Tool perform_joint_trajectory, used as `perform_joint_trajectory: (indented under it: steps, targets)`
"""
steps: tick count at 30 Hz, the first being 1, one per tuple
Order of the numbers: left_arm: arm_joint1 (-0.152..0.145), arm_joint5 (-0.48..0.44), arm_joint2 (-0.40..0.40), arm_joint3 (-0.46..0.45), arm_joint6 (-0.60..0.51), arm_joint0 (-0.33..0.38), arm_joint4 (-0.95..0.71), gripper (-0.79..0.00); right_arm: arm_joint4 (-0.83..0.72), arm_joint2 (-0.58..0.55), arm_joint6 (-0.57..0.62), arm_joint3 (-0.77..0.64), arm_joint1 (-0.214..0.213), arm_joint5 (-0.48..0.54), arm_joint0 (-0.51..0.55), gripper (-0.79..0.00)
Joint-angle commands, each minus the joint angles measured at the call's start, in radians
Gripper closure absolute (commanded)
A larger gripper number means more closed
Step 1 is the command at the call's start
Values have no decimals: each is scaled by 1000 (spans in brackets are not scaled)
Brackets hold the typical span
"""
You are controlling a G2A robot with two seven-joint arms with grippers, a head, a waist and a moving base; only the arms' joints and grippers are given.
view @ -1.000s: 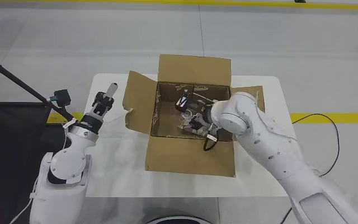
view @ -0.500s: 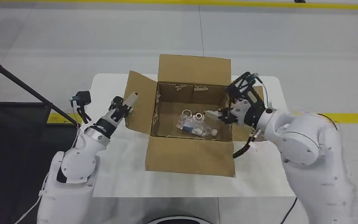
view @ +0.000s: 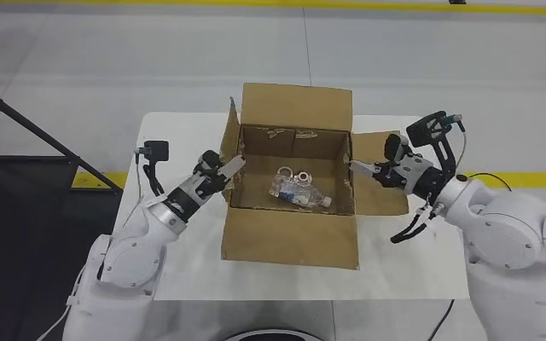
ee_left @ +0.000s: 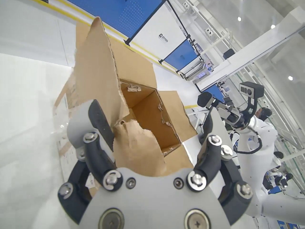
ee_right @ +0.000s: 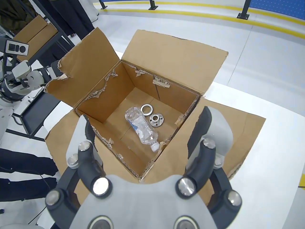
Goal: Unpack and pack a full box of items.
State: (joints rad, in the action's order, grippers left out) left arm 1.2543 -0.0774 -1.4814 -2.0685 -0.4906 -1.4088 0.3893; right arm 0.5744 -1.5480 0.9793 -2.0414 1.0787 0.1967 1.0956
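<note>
Box: left flap upright, between jaws of left gripper, spread wide. Right gripper over right flap, spread, empty.

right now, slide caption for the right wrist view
Open right gripper facing a cardboard box holding crushed bottle, metal ring and flange

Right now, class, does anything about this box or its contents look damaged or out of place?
Yes. The left flap has a ragged, torn edge and stands up, while the right flap lies flat. The plastic bottle inside is crushed.
</note>
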Motion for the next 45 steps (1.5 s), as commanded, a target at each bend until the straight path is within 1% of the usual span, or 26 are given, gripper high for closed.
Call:
perform_joint_trajectory:
  steps: [1, 4, 7, 11, 16, 21, 26, 29, 33, 36, 42, 45]
  targets:
    - [0, 6, 30, 5, -4, 10, 24, -785, -20, -17, -40, 20, 0, -10, 16, -785]
    - [2, 20, 73, 18, -7, 25, 49, -785, -112, -82, -74, 64, -3, -23, 39, -785]
    - [3, 33, 112, 35, -14, 39, 78, -785, -202, -153, -69, 117, -8, -26, 56, -785]
    - [5, 58, 150, 57, -18, 57, 101, -785, -261, -214, -7, 199, -20, -30, 49, -785]
    - [7, 97, 186, 86, -34, 83, 131, -785, -351, -226, 91, 342, -32, -5, -2, -785]
    - [9, 127, 212, 108, -36, 104, 145, -785, -385, -181, 198, 496, -44, 12, -86, -785]
    - [11, 144, 229, 123, -36, 121, 149, -785, -349, -87, 270, 620, -49, 7, -184, -785]
    - [12, 152, 235, 130, -32, 126, 147, -785, -403, -37, 318, 658, -47, 66, -227, -785]
    - [12, 154, 237, 132, -26, 128, 141, -785, -503, -7, 372, 676, -49, 144, -262, -785]
    - [12, 152, 234, 131, -20, 126, 134, -785, -580, 6, 409, 670, -51, 175, -278, -785]
    - [10, 144, 224, 124, -14, 119, 120, -785, -707, 59, 440, 632, -50, 191, -307, -785]
    - [10, 138, 218, 116, -4, 114, 105, -785, -692, 122, 407, 600, -44, 158, -323, -785]
